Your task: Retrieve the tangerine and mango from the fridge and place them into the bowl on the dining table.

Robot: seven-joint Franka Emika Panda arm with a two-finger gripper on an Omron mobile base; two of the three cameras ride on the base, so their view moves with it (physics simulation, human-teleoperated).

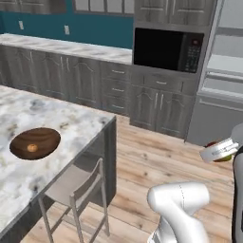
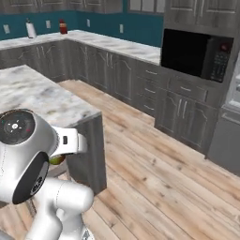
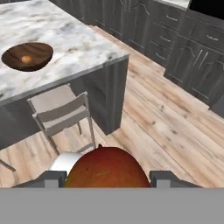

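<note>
Mango [image 3: 106,168] — clamped between the gripper [image 3: 106,178] jaws — above the floor.

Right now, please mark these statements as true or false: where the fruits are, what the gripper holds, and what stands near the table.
1. The tangerine lies in the bowl. True.
2. The gripper is empty. False: it is closed on the mango.
3. The bowl stands on the floor. False: it stands on the dining table.
4. A chair stands beside the dining table. True.
5. The microwave sits on the dining table. False: it is built in among the wall cabinets.
</note>
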